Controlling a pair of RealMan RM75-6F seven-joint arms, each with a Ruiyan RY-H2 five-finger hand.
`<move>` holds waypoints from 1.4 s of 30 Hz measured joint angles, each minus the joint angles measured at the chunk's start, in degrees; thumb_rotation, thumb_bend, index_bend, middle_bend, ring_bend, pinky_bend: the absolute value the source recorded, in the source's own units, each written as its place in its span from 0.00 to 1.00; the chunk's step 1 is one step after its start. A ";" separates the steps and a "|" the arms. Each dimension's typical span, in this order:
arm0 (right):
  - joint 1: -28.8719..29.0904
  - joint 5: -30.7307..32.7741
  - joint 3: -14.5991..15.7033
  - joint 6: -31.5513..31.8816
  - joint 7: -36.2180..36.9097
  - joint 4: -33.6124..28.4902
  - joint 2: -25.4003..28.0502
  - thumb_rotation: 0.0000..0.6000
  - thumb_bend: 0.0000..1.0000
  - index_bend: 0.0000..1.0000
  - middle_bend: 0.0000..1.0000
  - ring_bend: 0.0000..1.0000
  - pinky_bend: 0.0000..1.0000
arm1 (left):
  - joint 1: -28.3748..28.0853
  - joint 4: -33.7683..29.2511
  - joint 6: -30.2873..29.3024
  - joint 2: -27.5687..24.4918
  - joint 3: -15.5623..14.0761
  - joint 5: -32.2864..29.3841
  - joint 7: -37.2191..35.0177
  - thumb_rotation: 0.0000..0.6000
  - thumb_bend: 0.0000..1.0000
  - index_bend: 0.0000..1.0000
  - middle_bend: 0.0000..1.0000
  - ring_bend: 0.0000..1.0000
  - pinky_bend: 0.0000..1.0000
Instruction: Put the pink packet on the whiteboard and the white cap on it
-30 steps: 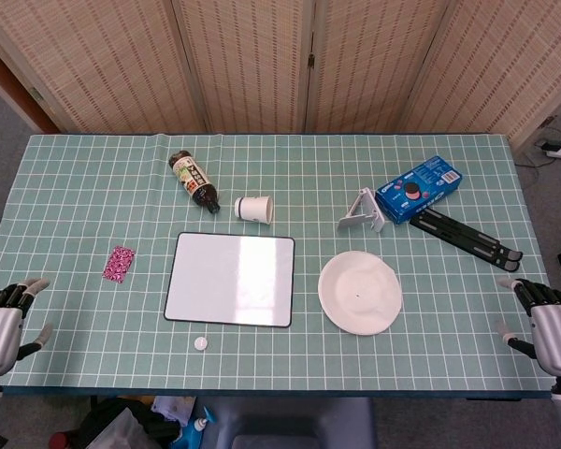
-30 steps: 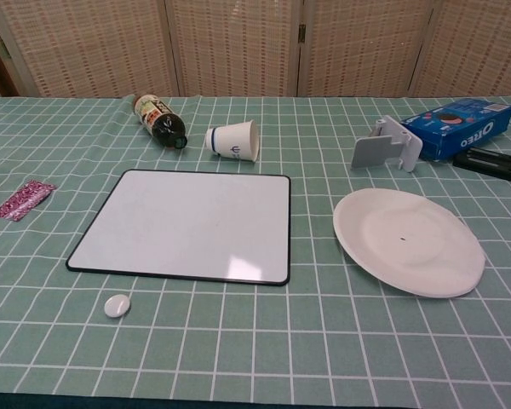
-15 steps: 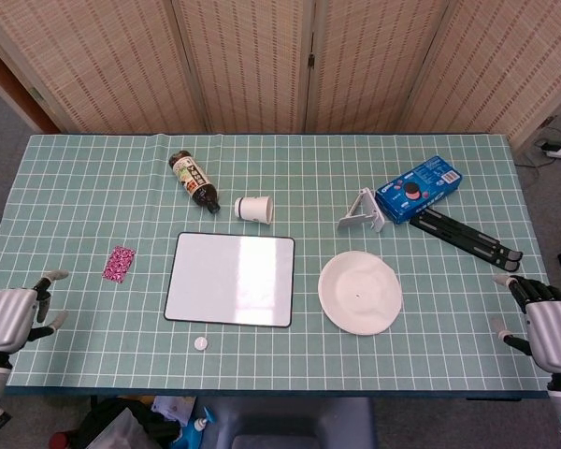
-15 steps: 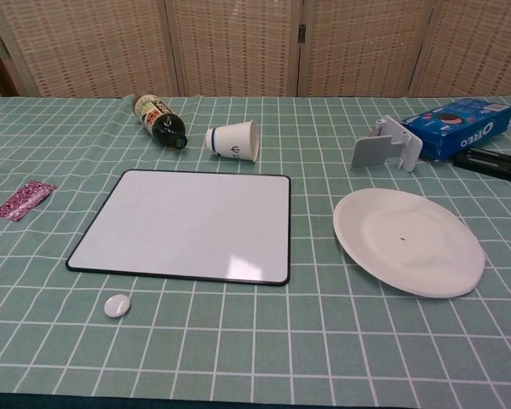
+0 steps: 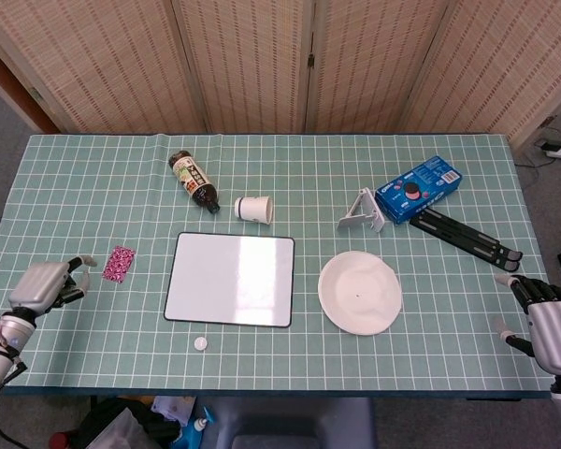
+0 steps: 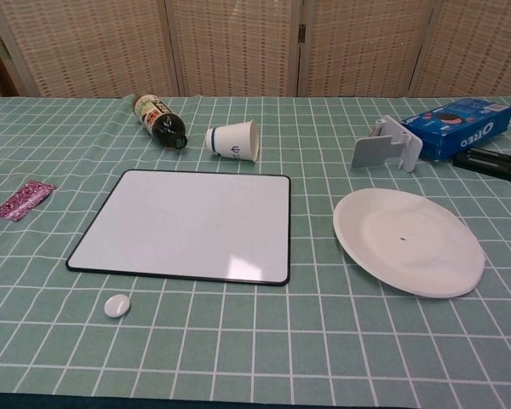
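Left hand point(image 5: 45, 283) is hanging empty, fingers loosely apart, just beside the pink packet point(image 5: 119, 263); packet's lying flat left of the whiteboard point(image 5: 230, 279); probably light, crinkly, slippery, so pinching an edge seems best.

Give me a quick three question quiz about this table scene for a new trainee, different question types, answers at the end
1. True or false: the pink packet already lies on the whiteboard.
2. Which hand is nearer the packet? A) left hand B) right hand
3. Fill in: the white cap lies just off the whiteboard's ____ edge.

Key: 1 false, it lies on the table to the board's left. 2 A. 3 near.
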State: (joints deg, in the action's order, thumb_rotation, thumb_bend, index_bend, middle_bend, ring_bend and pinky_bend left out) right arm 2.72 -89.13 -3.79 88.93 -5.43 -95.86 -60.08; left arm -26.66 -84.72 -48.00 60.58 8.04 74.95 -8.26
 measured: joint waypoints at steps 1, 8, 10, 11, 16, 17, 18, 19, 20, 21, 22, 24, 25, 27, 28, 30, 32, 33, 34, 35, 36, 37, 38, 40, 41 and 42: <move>-0.02 -0.07 0.01 0.05 0.00 -0.07 0.05 1.00 0.19 0.27 0.33 0.32 0.37 | -1.19 0.57 2.00 0.09 0.15 -1.11 -0.16 0.14 0.68 0.25 1.00 1.00 1.00; 0.03 0.16 0.05 -0.30 -0.07 -0.13 0.06 1.00 0.19 0.27 0.33 0.33 0.37 | -6.87 5.90 11.91 2.69 0.57 -8.27 0.35 0.14 0.70 0.21 1.00 1.00 1.00; 0.12 0.22 0.04 -0.48 -0.14 -0.14 0.02 1.00 0.19 0.27 0.33 0.33 0.37 | -8.48 8.16 14.57 4.06 0.58 -10.50 0.78 0.15 0.71 0.21 1.00 1.00 1.00; 0.15 0.22 0.05 -0.54 -0.16 -0.15 0.00 1.00 0.19 0.27 0.33 0.33 0.37 | -9.15 9.09 15.64 4.63 0.57 -11.38 0.98 0.15 0.71 0.21 1.00 1.00 1.00; 0.31 0.36 0.10 -0.96 -0.32 -0.21 -0.06 1.00 0.19 0.27 0.33 0.33 0.37 | -12.93 13.87 20.58 7.84 0.09 -15.92 2.85 0.15 0.72 0.20 1.00 1.00 1.00; 0.32 0.40 0.09 -1.01 -0.33 -0.22 -0.06 1.00 0.19 0.27 0.33 0.33 0.37 | -13.47 14.59 21.25 8.27 -0.06 -16.64 3.23 0.14 0.72 0.20 1.00 1.00 1.00; 0.34 0.44 0.09 -1.06 -0.36 -0.23 -0.04 1.00 0.19 0.27 0.33 0.33 0.37 | -14.01 15.28 21.86 8.69 -0.23 -17.33 3.60 0.14 0.72 0.20 1.00 1.00 1.00; 0.34 0.48 0.09 -1.09 -0.41 -0.28 0.00 1.00 0.19 0.27 0.33 0.33 0.37 | -14.67 16.23 22.52 9.24 -0.47 -18.15 4.12 0.14 0.72 0.20 1.00 1.00 1.00; 0.34 0.49 0.09 -1.09 -0.43 -0.29 0.01 1.00 0.19 0.27 0.33 0.34 0.37 | -15.15 16.95 22.94 9.65 -0.66 -18.75 4.52 0.14 0.72 0.20 1.00 1.00 1.00; 0.33 0.53 0.08 -1.08 -0.46 -0.31 0.01 1.00 0.19 0.27 0.33 0.34 0.37 | -15.66 17.67 23.39 10.04 -0.86 -19.37 4.92 0.14 0.72 0.20 1.00 1.00 1.00; 0.30 0.60 0.09 -1.09 -0.52 -0.32 0.02 1.00 0.19 0.27 0.33 0.34 0.37 | -16.34 18.62 23.97 10.56 -1.13 -20.24 5.41 0.15 0.72 0.20 1.00 1.00 1.00; 0.27 0.70 0.11 -1.11 -0.55 -0.33 -0.01 1.00 0.19 0.27 0.33 0.34 0.37 | -17.34 19.86 24.75 11.36 -1.55 -21.42 6.14 0.15 0.72 0.20 1.00 1.00 1.00; 0.25 0.79 0.14 -1.18 -0.58 -0.34 -0.04 1.00 0.19 0.27 0.33 0.34 0.37 | -17.87 20.53 25.04 11.84 -1.81 -21.99 6.58 0.15 0.72 0.20 1.00 1.00 1.00; 0.22 0.92 0.19 -1.28 -0.61 -0.35 -0.11 1.00 0.19 0.27 0.33 0.34 0.37 | -18.53 21.32 25.31 12.42 -2.12 -22.83 7.04 0.15 0.72 0.20 1.00 1.00 1.00; 0.20 0.98 0.21 -1.32 -0.62 -0.35 -0.15 1.00 0.19 0.27 0.33 0.34 0.37 | -18.96 21.73 25.56 12.76 -2.30 -23.39 7.26 0.15 0.72 0.20 1.00 1.00 1.00; 0.18 1.03 0.22 -1.32 -0.61 -0.32 -0.20 1.00 0.19 0.27 0.33 0.34 0.37 | -19.52 22.30 25.89 13.21 -2.57 -24.09 7.57 0.15 0.72 0.19 1.00 1.00 1.00; 0.13 1.09 0.21 -1.28 -0.55 -0.25 -0.24 1.00 0.19 0.27 0.33 0.34 0.37 | -20.07 23.15 26.25 13.81 -2.90 -24.84 7.89 0.15 0.72 0.19 1.00 1.00 1.00; 0.11 1.16 0.21 -1.28 -0.52 -0.23 -0.24 1.00 0.19 0.27 0.33 0.34 0.37 | -20.31 23.63 26.44 14.11 -3.06 -25.23 8.02 0.15 0.72 0.19 1.00 1.00 1.00; 0.09 1.27 0.19 -1.29 -0.45 -0.17 -0.25 1.00 0.19 0.27 0.33 0.35 0.37 | -20.64 24.35 26.79 14.55 -3.28 -25.84 8.15 0.15 0.72 0.19 1.00 1.00 1.00; 0.06 1.37 0.18 -1.29 -0.36 -0.11 -0.25 1.00 0.19 0.27 0.33 0.35 0.37 | -20.88 24.94 27.05 14.87 -3.47 -26.34 8.24 0.15 0.72 0.19 1.00 1.00 1.00; 0.03 1.48 0.17 -1.31 -0.27 -0.05 -0.26 1.00 0.19 0.27 0.33 0.35 0.37 | -21.12 25.58 27.27 15.18 -3.70 -26.83 8.37 0.15 0.72 0.19 1.00 1.00 1.00; 0.01 1.59 0.18 -1.39 -0.18 0.04 -0.24 1.00 0.19 0.27 0.33 0.35 0.37 | -21.43 26.44 27.51 15.56 -4.10 -27.51 8.63 0.15 0.72 0.19 1.00 1.00 1.00; 0.00 1.64 0.19 -1.46 -0.12 0.12 -0.23 1.00 0.19 0.27 0.33 0.35 0.37 | -21.62 26.99 27.68 15.79 -4.39 -28.09 8.78 0.14 0.72 0.19 1.00 1.00 1.00; 0.02 1.75 0.21 -1.62 -0.04 0.22 -0.19 1.00 0.19 0.27 0.33 0.35 0.37 | -21.97 27.60 28.17 16.09 -5.08 -29.45 8.99 0.14 0.72 0.19 1.00 1.00 1.00; 0.04 1.78 0.20 -1.66 0.00 0.26 -0.17 1.00 0.19 0.27 0.33 0.35 0.37 | -22.07 27.72 28.33 16.11 -5.45 -29.85 9.10 0.15 0.72 0.19 1.00 1.00 1.00; 0.07 1.77 0.17 -1.67 0.06 0.30 -0.16 1.00 0.19 0.27 0.33 0.35 0.37 | -22.14 27.79 28.40 16.10 -5.86 -30.10 9.25 0.14 0.72 0.19 1.00 1.00 1.00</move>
State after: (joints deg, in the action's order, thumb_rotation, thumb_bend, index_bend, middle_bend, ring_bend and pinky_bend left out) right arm 2.79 -87.36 -3.62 87.26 -5.37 -95.57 -60.25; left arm -48.80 -56.93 -19.60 76.68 2.18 44.86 0.99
